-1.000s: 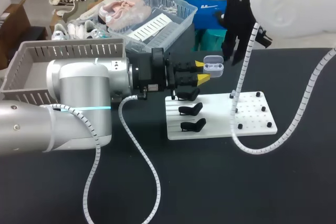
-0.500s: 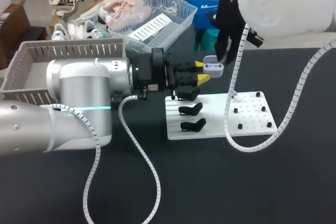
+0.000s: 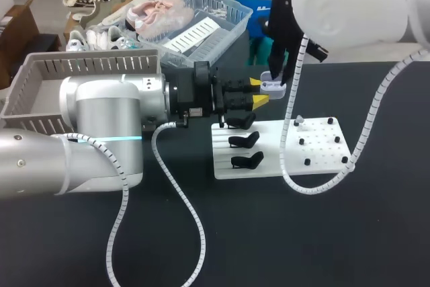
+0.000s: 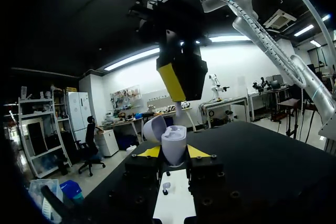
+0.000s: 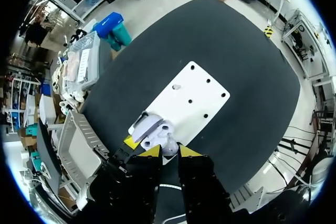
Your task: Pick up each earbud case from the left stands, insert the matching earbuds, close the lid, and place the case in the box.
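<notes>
A white earbud case (image 3: 273,86) with its lid open sits upright between the yellow tips of my left gripper (image 3: 259,92), which is shut on it above the white stand board (image 3: 269,149). In the left wrist view the case (image 4: 173,142) fills the gap between the fingers of my left gripper (image 4: 173,152). My right gripper (image 3: 276,77) hangs straight above the case, shut on a white earbud (image 5: 169,148) just over the case (image 5: 149,129). From the left wrist, the earbud stem (image 4: 178,111) pokes down from the right gripper (image 4: 181,85) towards the case.
Three black stands (image 3: 243,140) line the board's left half; black pegs and one white earbud (image 3: 299,120) are on its right half. A grey slatted box (image 3: 40,78) stands behind my left arm, a clear basket (image 3: 201,11) beyond it.
My right arm has swung left and come down over the open case with the earbud. The left arm and the case have stayed still.
</notes>
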`<state>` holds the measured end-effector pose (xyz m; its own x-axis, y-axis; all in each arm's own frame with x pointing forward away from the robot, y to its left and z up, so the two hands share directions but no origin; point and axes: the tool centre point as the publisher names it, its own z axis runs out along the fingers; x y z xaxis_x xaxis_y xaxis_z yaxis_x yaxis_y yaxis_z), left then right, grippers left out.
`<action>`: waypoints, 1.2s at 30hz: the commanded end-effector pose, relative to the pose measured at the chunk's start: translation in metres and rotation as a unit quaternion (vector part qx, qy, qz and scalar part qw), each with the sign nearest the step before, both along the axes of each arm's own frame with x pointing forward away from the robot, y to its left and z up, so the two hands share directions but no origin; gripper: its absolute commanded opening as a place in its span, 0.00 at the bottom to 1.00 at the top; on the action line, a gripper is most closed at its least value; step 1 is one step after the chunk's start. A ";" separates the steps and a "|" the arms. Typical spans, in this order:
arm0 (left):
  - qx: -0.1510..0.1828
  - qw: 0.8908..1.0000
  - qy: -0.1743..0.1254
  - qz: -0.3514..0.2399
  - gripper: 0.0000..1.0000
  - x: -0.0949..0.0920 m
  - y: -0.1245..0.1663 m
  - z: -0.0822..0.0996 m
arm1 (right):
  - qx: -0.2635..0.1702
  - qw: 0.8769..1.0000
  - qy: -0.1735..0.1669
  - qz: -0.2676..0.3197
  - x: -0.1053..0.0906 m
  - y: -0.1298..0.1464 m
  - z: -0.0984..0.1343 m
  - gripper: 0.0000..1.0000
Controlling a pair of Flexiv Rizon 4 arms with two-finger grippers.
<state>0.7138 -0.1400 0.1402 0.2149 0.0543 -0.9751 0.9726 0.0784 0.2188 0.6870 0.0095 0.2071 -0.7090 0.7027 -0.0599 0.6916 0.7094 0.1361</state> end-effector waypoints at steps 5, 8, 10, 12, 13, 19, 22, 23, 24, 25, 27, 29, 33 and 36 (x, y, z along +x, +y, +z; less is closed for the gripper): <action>-0.001 1.000 -0.001 0.002 0.00 0.000 0.000 0.000 | -0.001 1.000 0.005 0.000 -0.001 0.003 -0.004 0.00; -0.001 1.000 -0.001 0.002 0.00 0.000 0.000 0.000 | -0.001 1.000 0.006 0.000 -0.001 0.003 -0.005 0.00; -0.001 1.000 -0.001 0.002 0.00 0.000 0.000 0.000 | -0.001 1.000 0.007 0.000 -0.001 0.003 -0.005 0.00; -0.001 1.000 -0.001 0.002 0.00 0.000 0.000 0.000 | -0.002 1.000 0.006 0.000 -0.001 0.003 -0.005 0.00; -0.001 1.000 -0.001 0.002 0.00 0.000 0.000 0.000 | -0.002 1.000 0.006 0.000 -0.001 0.003 -0.005 0.00; -0.001 1.000 -0.001 0.002 0.00 0.000 0.000 0.000 | -0.004 1.000 0.008 0.000 0.001 0.005 -0.007 0.00; -0.001 1.000 -0.001 0.002 0.00 0.000 0.000 0.000 | -0.003 1.000 0.011 0.001 0.001 0.006 -0.009 0.00; -0.001 1.000 -0.001 0.002 0.00 0.000 0.000 0.000 | -0.003 1.000 0.011 0.001 0.001 0.006 -0.010 0.00; -0.001 1.000 -0.001 0.002 0.00 0.000 0.000 0.000 | -0.002 1.000 0.012 0.000 0.001 0.006 -0.010 0.00; -0.001 1.000 -0.001 0.002 0.00 0.000 0.000 0.000 | -0.002 1.000 0.011 0.000 0.001 0.006 -0.010 0.00; -0.001 1.000 -0.001 0.002 0.00 0.000 0.000 0.000 | -0.001 1.000 0.011 -0.001 0.001 0.005 -0.010 0.00; -0.001 1.000 -0.001 0.002 0.00 0.000 0.000 0.000 | -0.001 1.000 0.010 -0.002 0.001 0.005 -0.010 0.00; -0.001 1.000 -0.001 0.002 0.00 0.000 0.000 0.000 | -0.001 1.000 0.009 -0.004 0.001 0.004 -0.009 0.00; -0.001 1.000 -0.001 0.002 0.00 0.000 0.000 0.000 | -0.001 1.000 0.009 -0.005 0.001 0.003 -0.010 0.00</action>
